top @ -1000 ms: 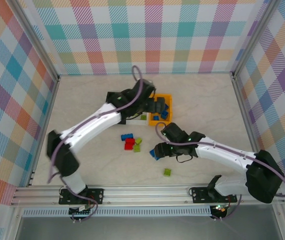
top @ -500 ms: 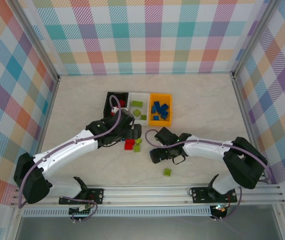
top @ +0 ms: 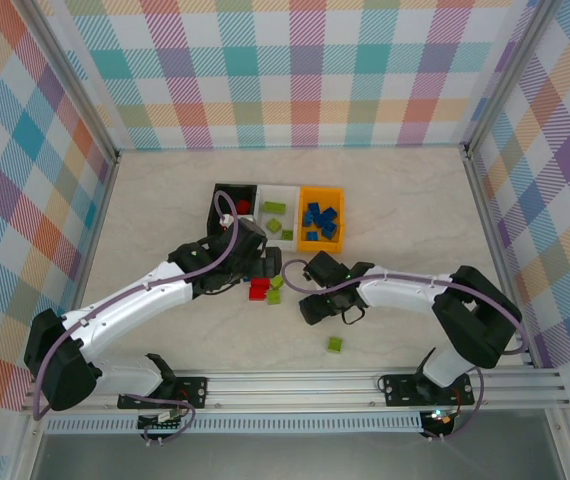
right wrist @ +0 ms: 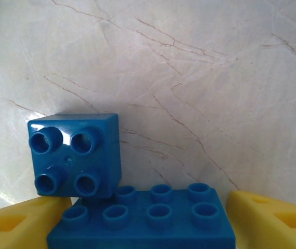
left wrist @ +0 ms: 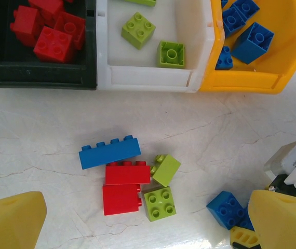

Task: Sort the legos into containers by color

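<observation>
Blue plastic sat in the right jaws: a long blue brick (right wrist: 148,218) lay between the two yellow fingers (right wrist: 272,218), and they looked pressed against its ends. A square blue brick (right wrist: 75,155) touched its far edge. We could not tell if the two were stuck together. Both were low over the bench (right wrist: 215,78), near the front of the orange-yellow bin (left wrist: 241,83), where the sorted blue bricks (left wrist: 257,41) lay.

The left jaws were spread wide and held nothing. They hung over a small pile: a blue brick on its side (left wrist: 109,151), two red bricks (left wrist: 127,172) and two green bricks (left wrist: 159,203), all touching.

We think these bricks are light, hard and smooth. A pinch on a corner could make one slip or twist. The flat sides look like the best place to hold, with the bumps left free. The pile is tight, so a neighbour may get pushed.

From the left wrist we could look down into the bins. Sorted red bricks (left wrist: 54,44) lay in the black bin (left wrist: 39,80) and sorted green bricks (left wrist: 137,30) in the white bin (left wrist: 148,78). From the top we saw a lone green brick (top: 335,344) near the front of the bench, well apart from the pile. The right wrist was so close that we could count the bumps.
</observation>
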### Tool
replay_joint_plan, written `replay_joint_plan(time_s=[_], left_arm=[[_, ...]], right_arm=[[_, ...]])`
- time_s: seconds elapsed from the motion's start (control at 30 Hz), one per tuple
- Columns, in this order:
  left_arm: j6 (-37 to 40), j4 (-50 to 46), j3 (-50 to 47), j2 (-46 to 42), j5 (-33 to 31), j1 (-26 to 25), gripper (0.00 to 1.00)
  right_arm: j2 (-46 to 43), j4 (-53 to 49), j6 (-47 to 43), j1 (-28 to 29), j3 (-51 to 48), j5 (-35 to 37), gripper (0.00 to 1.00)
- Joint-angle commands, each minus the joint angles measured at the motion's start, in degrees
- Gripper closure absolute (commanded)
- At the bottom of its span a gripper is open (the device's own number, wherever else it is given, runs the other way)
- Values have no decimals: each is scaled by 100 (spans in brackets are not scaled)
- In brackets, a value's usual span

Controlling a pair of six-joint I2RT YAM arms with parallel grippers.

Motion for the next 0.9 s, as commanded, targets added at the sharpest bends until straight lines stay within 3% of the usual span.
replay_joint_plan(time_s=[0.0, 0.23, 0.43, 0.6, 0.87], left_arm=[[-40, -69, -1, 12, -129, 31, 0], [-65, 17, -183, -177, -128, 32, 0], [-156, 50, -470, -501, -86, 56, 0], [-169, 93, -662, -611, 14, 54, 0], [-158, 93, -806, -494, 412, 53, 0]], right_arm=[[1, 151, -47, 34, 92, -53, 26], [-688, -72, 42, 3, 166, 287, 35], [-1181, -211, -64, -813, 989, 180, 41], [-161, -101, -85, -1697, 2205, -35, 40], [1731, -212, 60, -2275, 3795, -3, 39]])
